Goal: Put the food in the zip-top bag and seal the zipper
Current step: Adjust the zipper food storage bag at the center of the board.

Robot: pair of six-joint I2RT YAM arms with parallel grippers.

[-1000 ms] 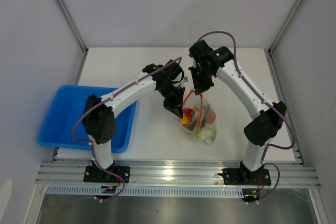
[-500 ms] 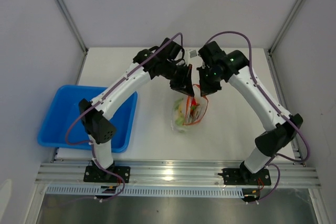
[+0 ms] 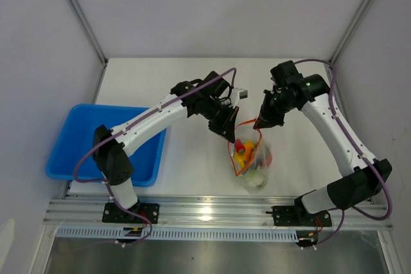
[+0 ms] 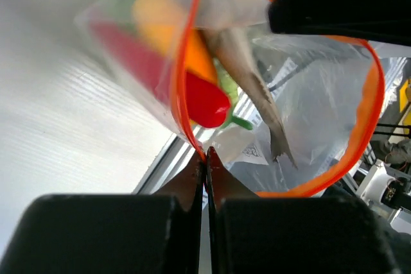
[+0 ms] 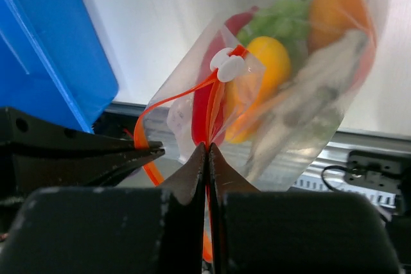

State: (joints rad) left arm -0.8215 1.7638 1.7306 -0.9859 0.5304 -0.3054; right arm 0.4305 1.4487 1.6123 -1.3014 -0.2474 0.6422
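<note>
Clear zip-top bag (image 3: 257,172) holding the food (image 3: 241,152) sits lower centre; left gripper (image 4: 205,153) and right gripper (image 5: 207,147) each clamp jaws on its orange zipper (image 4: 376,101).

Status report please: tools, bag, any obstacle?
Left tool shut on zip-top bag rim; right tool likewise. Food inside, zipper open. Blue tray far left, not in the way.

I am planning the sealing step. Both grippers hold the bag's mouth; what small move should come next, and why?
Probably draw the left gripper and the right gripper slightly apart, so the mouth pulls flat. Each is shut on the rim of the zip-top bag, the food is inside, yet the zipper gapes as an open loop; its lips must meet before sealing.
</note>
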